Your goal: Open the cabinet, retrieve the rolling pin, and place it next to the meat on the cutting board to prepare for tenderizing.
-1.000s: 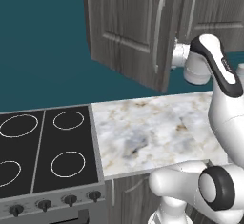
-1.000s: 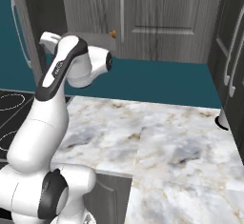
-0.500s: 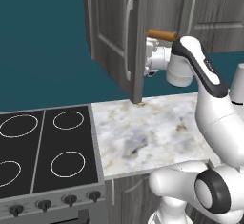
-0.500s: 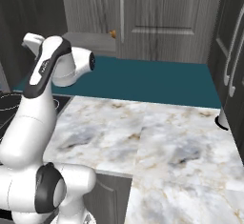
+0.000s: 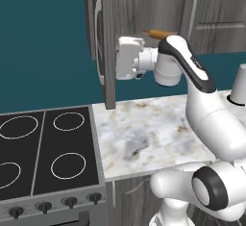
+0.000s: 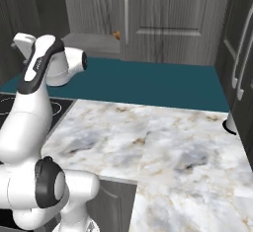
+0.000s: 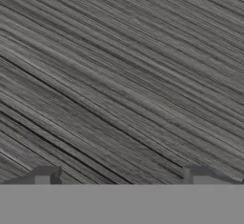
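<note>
Up in the top middle of the left base view, the grey wood-grain wall cabinet (image 5: 144, 8) has its left door (image 5: 106, 42) swung out so it's edge-on to the camera, and the white two-finger gripper (image 5: 119, 58) is pushed right up against the inner face of that door, which is probably why the hand view is just grey grain with the two dark fingertips (image 7: 45, 175) poking up at the bottom, set wide apart with nothing between them, so the claw is open and empty. The small orange-brown wooden rolling pin (image 5: 161, 33) sits on the shelf inside, just above and behind the white wrist in that frame; in the right base view it's only an orange speck (image 6: 117, 35) at the shelf edge, upper middle. My guess is the door's open enough and the next bit is pulling the hand off the door and swinging toward the shelf. Room looks wide between door edge and cabinet frame, while the marble counter (image 5: 144, 133) below is bare and roomy. Can't spot the cutting board or meat from here
</note>
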